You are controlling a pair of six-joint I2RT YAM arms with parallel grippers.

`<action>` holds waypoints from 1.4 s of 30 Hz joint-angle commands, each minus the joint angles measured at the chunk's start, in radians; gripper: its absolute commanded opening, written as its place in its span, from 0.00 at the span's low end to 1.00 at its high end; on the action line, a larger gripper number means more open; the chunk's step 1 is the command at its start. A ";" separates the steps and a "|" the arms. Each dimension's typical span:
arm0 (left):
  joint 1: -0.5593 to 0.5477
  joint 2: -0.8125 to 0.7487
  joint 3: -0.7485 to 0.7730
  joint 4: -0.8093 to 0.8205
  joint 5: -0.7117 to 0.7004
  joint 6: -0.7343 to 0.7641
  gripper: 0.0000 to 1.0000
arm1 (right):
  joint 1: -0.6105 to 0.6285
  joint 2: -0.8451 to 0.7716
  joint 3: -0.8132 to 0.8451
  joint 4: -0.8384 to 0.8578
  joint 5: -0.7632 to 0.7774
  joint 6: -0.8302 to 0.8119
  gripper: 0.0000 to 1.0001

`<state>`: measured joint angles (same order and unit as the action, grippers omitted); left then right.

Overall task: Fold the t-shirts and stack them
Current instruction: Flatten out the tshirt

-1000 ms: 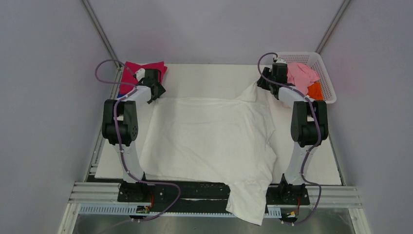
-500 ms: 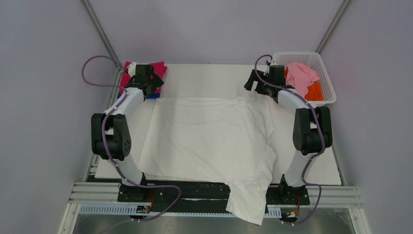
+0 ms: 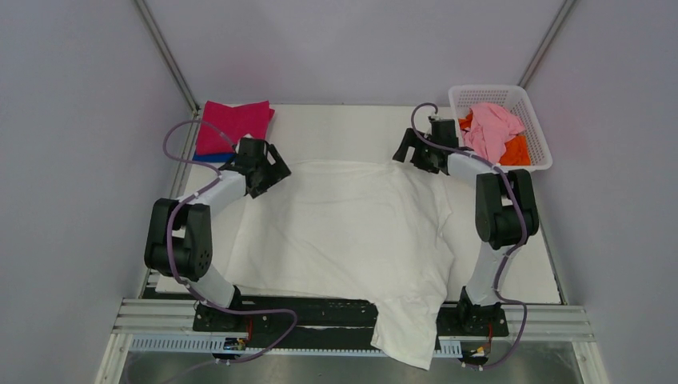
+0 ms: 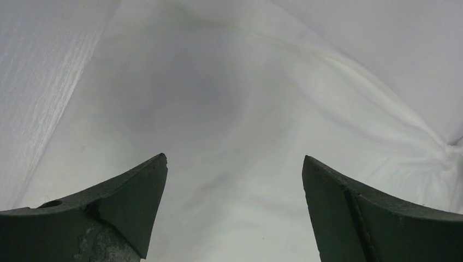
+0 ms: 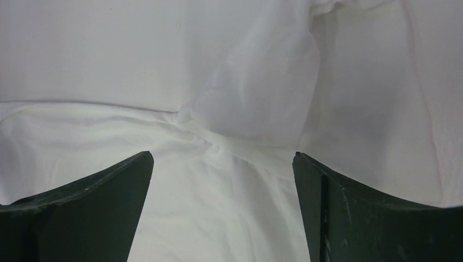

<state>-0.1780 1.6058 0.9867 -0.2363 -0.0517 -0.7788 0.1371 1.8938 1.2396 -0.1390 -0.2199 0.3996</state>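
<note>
Where left pincer (image 3: 272, 172) gapes, white t-shirt (image 3: 344, 232) beneath — spread

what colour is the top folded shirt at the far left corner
The folded shirt is magenta; the top external view shows it best.

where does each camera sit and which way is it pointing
top external: high behind the robot, looking down on the wide white cloth t-shirt; the left gripper and right gripper show.
left wrist: just behind the left gripper, facing down at the shirt; its two open dark fingers show.
right wrist: likewise, with its own open fingers.
shared: all three show the white shirt.
</note>
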 commanded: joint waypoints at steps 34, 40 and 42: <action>0.008 0.050 0.063 -0.070 -0.120 0.050 1.00 | 0.124 0.352 0.654 0.100 0.053 0.033 1.00; 0.008 0.010 0.071 -0.079 -0.099 0.066 1.00 | 0.124 0.024 0.295 0.001 0.175 -0.027 1.00; 0.007 0.000 0.078 -0.089 -0.096 0.070 1.00 | 0.125 -0.076 0.183 -0.073 0.235 -0.010 1.00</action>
<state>-0.1741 1.6718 1.0180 -0.3122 -0.1402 -0.7334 0.2550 2.0438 1.5753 -0.1291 -0.1089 0.4210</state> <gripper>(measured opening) 0.998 0.998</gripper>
